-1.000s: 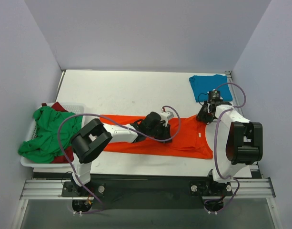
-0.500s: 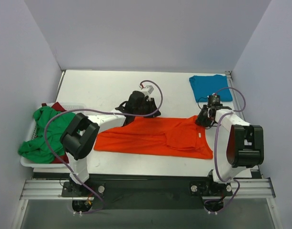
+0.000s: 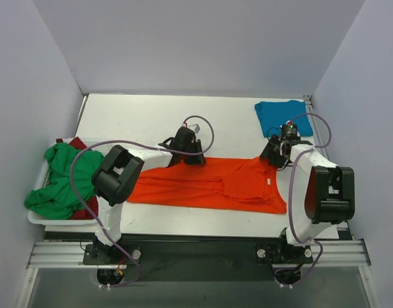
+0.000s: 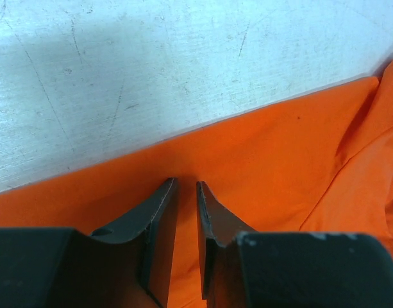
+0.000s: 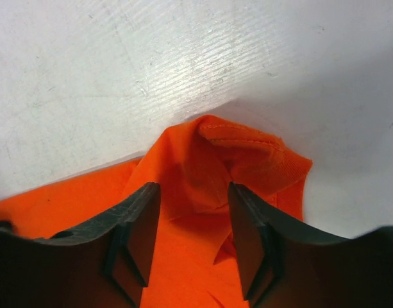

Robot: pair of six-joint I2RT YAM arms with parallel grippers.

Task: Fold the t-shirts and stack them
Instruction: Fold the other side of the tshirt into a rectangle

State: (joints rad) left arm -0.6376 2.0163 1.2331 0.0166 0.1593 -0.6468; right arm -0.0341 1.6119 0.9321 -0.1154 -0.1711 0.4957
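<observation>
The orange-red t-shirt [image 3: 209,185] lies flat as a long strip across the table's middle. My left gripper [image 3: 188,154] is down on its far edge, with the jaws closed to a narrow gap just over the cloth [image 4: 260,154] in the left wrist view [image 4: 183,183]. My right gripper [image 3: 274,154] is open and straddles a raised, hemmed corner of the same shirt [image 5: 241,151] at its right far end [image 5: 193,187]. A folded teal blue t-shirt [image 3: 281,117] lies at the back right. The green t-shirt [image 3: 65,176] and the dark red one [image 3: 79,144] are heaped on the left.
The white lattice basket [image 3: 55,221] holding the green and dark red shirts sits at the table's left edge. Grey walls close in the back and both sides. Bare white tabletop [image 3: 138,119] lies behind the orange shirt.
My left gripper went from the shirt's middle up past its far edge, then came back down onto that edge. The shirt still lies about as it did. My right gripper stayed at the right corner.
</observation>
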